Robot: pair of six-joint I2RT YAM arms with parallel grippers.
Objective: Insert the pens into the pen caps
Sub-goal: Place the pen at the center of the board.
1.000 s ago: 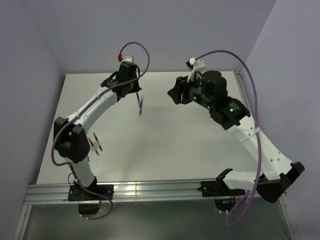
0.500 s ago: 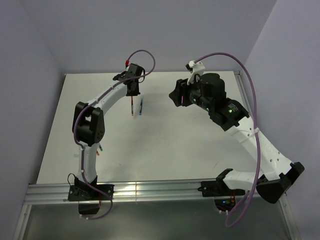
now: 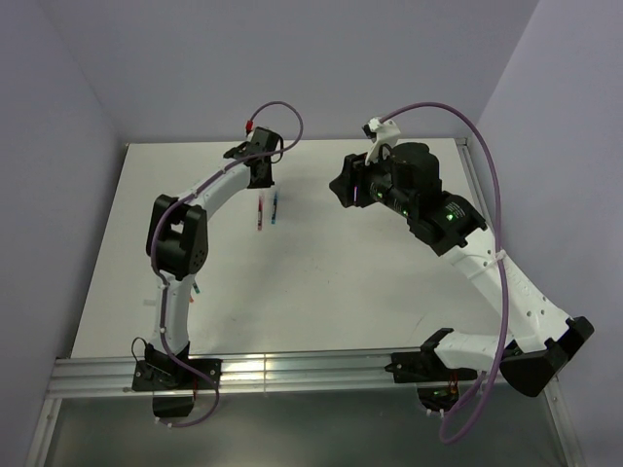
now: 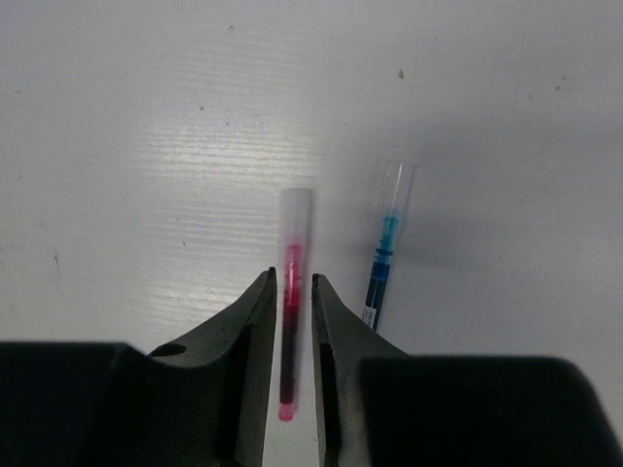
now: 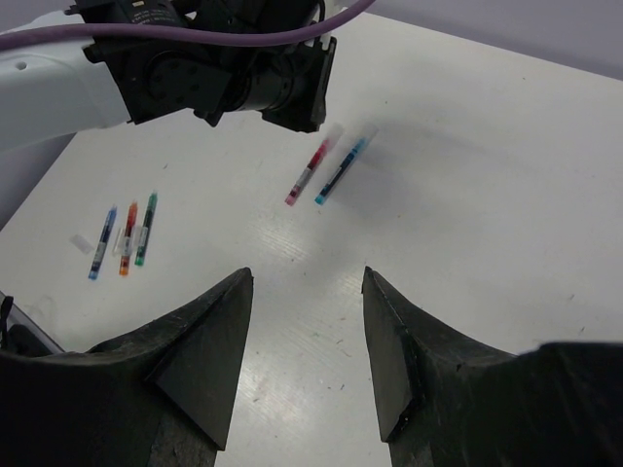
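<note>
A red pen with a translucent pen cap on its far end lies on the white table, seen as a small red pen in the top view. My left gripper straddles it; its jaws are slightly parted, with a thin gap beside the pen. A capped blue pen lies parallel just to its right. My right gripper hovers open and empty well short of both pens; in the top view the right gripper is right of the left gripper.
Three more pens, blue, orange-red and green, lie side by side at the table's left, with a small clear piece beside them. In the top view the left arm covers most of them. An aluminium rail runs along the near edge.
The left arm folded in and brought the red pen down beside the blue one. Its jaws have since parted from the pen. The right arm stayed almost still.
</note>
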